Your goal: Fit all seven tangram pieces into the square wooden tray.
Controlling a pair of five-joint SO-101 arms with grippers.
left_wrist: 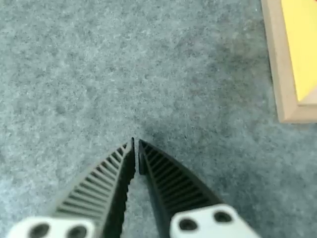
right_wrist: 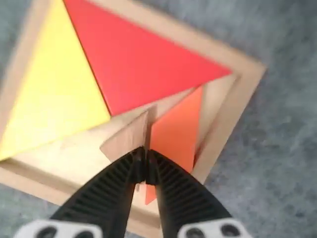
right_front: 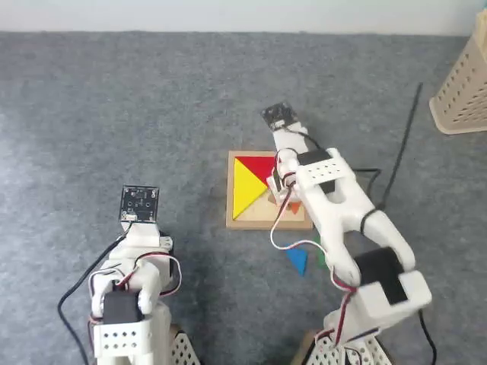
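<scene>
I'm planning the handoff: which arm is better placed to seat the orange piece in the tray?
Right. The right end effector is shut on the orange piece over the wooden tray; the left end effector is shut above carpet beside the tray's edge.

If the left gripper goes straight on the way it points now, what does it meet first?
Probably only the carpet: the left gripper points at bare carpet just ahead of its tips. The tray lies off to the side of that line, so it would likely be missed.
</scene>
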